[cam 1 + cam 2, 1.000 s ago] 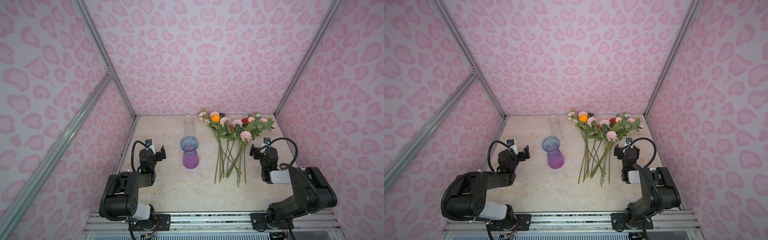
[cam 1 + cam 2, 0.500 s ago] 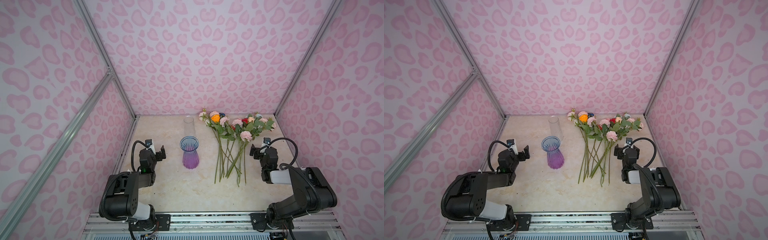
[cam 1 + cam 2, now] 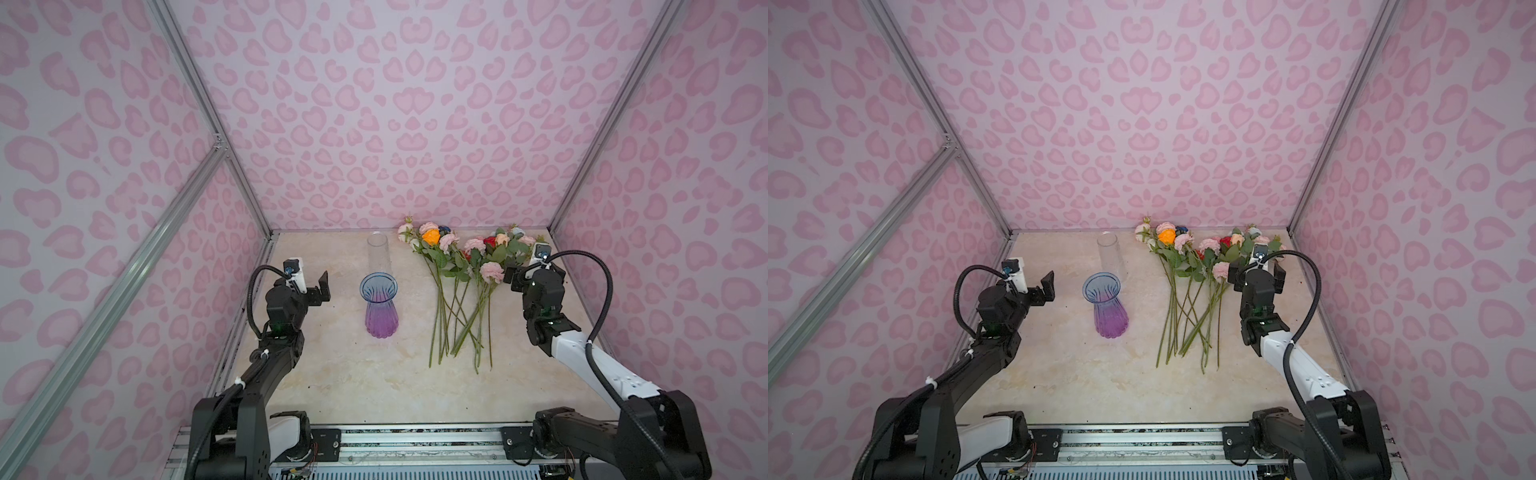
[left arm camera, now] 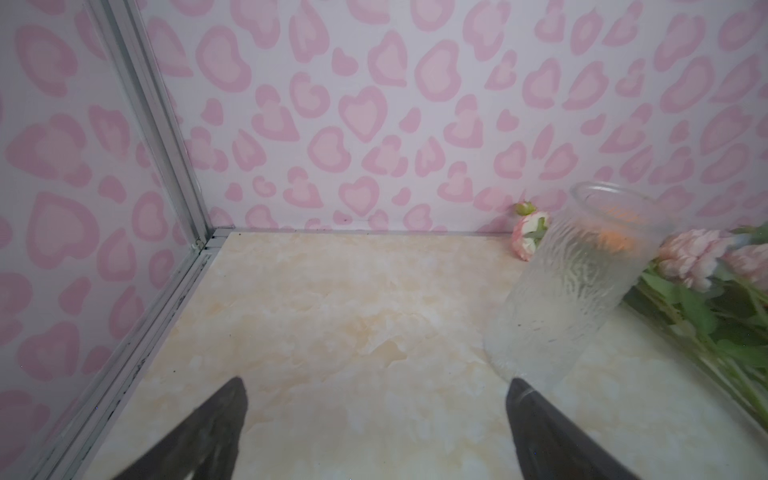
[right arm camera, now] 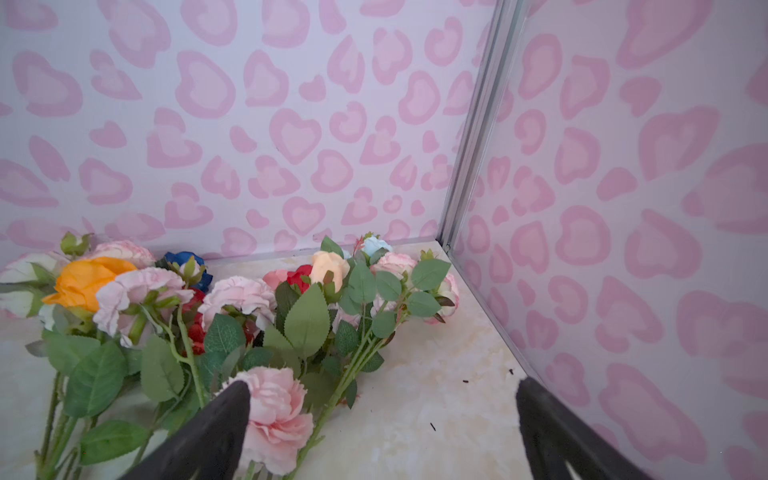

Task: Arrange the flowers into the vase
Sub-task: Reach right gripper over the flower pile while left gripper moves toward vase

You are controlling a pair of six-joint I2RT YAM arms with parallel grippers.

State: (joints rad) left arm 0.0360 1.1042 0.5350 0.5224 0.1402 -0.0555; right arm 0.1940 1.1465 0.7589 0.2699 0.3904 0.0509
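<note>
Green-stemmed artificial flowers (mostly pink) are laid on the marbled surface, outside the ribbed blue-purple glass vase and clear glass cylinder. The left gripper and right gripper are held spread.

Flowers: lying on the worktop, right half, blooms toward the back edge.
Front vase: centre, left of flowers.
Rear vase: just behind front vase.

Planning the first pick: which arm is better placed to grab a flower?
Right: the open right hand hovers beside the green-stemmed flowers; the left hand sits across the purple-blue ribbed glass vase from them.
</note>
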